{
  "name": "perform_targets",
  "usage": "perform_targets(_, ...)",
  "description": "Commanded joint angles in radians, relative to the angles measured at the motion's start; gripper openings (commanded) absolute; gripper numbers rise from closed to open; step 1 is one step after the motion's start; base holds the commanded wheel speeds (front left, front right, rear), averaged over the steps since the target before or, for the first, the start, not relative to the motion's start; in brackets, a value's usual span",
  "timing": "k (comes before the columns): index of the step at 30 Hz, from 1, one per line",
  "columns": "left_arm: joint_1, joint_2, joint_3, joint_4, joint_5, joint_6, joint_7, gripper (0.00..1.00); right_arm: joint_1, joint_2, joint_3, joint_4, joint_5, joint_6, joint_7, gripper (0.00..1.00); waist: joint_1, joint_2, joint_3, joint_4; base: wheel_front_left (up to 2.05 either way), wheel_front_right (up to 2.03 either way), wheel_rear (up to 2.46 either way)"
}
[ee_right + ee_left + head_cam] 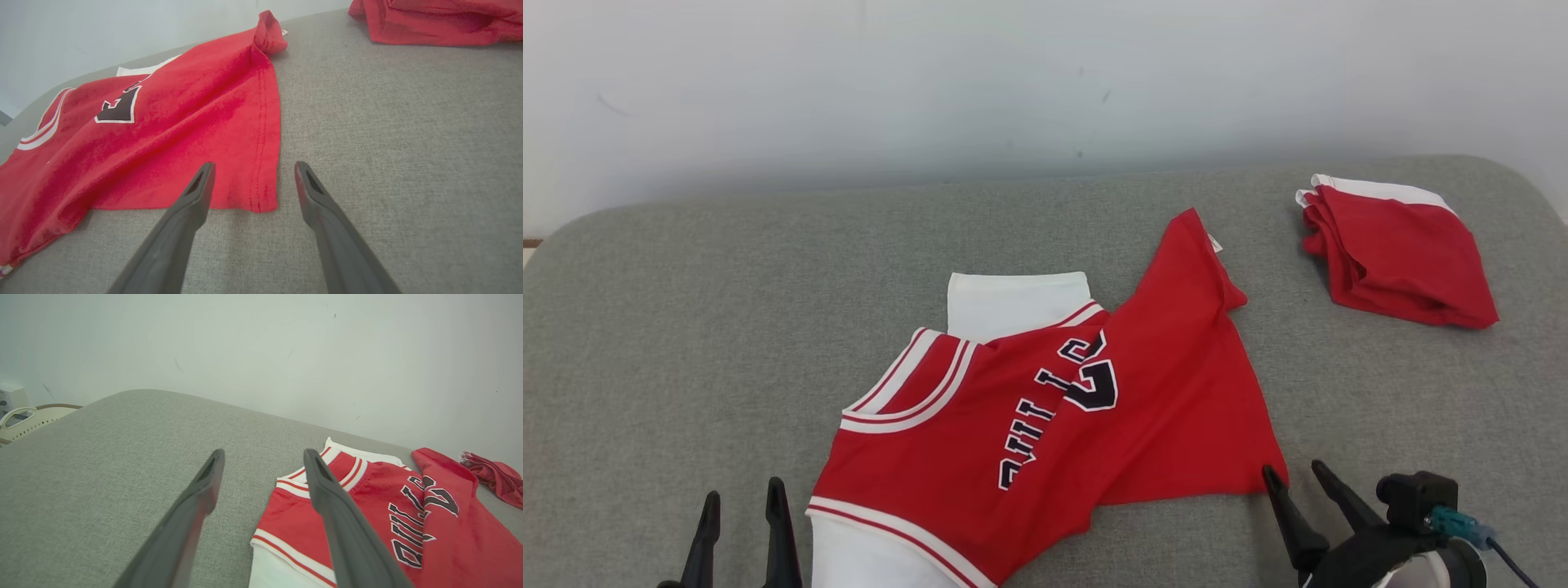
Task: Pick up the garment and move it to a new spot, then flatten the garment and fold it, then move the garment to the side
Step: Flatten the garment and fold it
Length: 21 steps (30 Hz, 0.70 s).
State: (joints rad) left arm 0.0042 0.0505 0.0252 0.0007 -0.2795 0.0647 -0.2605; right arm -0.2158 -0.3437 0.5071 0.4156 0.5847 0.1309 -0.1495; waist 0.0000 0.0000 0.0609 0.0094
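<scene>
Nearest us, our two hands, the left hand (pixel 743 488) and the right hand (pixel 1292 467), both gape wide and hold nothing. Just ahead, one red jersey (pixel 1045 408) lies rumpled mid-worktop (pixel 686 327), its hem corner beside the right hand. We risk pinching only one layer, so it would bunch when lifted. Farther right sits one folded red cloth (pixel 1401 253): two garments altogether.

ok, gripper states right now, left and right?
Left gripper: open, holding nothing.
Right gripper: open, empty, by the red jersey corner.
</scene>
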Motion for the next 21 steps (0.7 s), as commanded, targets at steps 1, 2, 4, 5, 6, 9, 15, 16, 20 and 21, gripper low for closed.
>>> perform_targets(1,0.001,0.000,-0.002,0.002,-0.002,0.003,-0.004,1.00,0.025,0.009,-0.012,-0.007,-0.021,0.000,0.012,1.00,0.0000,0.0000,0.003,0.009,0.00,0.00,0.00)
perform_targets(2,0.001,0.000,-0.003,0.004,-0.003,0.002,-0.004,1.00,0.033,0.012,-0.019,-0.009,-0.029,0.000,0.017,1.00,0.0000,0.0000,0.004,0.012,0.00,0.00,0.00)
perform_targets(4,0.001,0.000,-0.003,0.004,-0.005,0.004,-0.004,1.00,0.047,0.018,-0.035,-0.011,-0.048,0.000,0.027,1.00,0.0000,0.0000,0.005,0.016,0.00,0.00,0.00)
perform_targets(5,0.002,0.000,-0.002,0.004,-0.006,0.006,-0.004,1.00,0.050,0.020,-0.042,-0.011,-0.059,0.000,0.031,1.00,0.0000,0.0000,0.006,0.018,0.00,0.00,0.00)
perform_targets(6,0.003,0.000,-0.002,0.003,-0.007,0.005,-0.004,1.00,0.054,0.026,-0.050,-0.012,-0.065,0.000,0.032,1.00,0.0000,0.0000,0.006,0.019,0.00,0.00,0.00)
perform_targets(9,0.005,0.000,-0.001,0.003,-0.008,0.007,-0.004,1.00,0.057,0.035,-0.061,-0.008,-0.074,0.000,0.037,1.00,0.0000,0.0000,0.007,0.020,0.00,0.00,0.00)
perform_targets(15,-0.006,0.000,-0.005,0.006,-0.009,0.007,-0.004,1.00,0.028,0.058,-0.073,0.035,-0.091,0.000,0.038,1.00,0.0000,0.0000,0.012,0.026,0.00,0.00,0.00)
perform_targets(16,-0.007,0.000,-0.006,0.006,-0.009,0.007,-0.004,1.00,0.021,0.059,-0.073,0.048,-0.094,0.000,0.036,1.00,0.0000,0.0000,0.014,0.027,0.00,0.00,0.00)
perform_targets(20,-0.008,0.000,-0.006,0.009,-0.005,0.006,-0.004,1.00,-0.008,0.081,-0.064,0.100,-0.100,0.000,0.013,0.97,0.0000,0.0000,0.017,0.029,0.00,0.00,0.00)
perform_targets(21,-0.009,0.000,-0.005,0.009,-0.004,0.006,-0.004,1.00,-0.016,0.084,-0.062,0.115,-0.101,0.000,0.007,0.55,0.0000,0.0000,0.018,0.030,0.00,0.00,0.00)
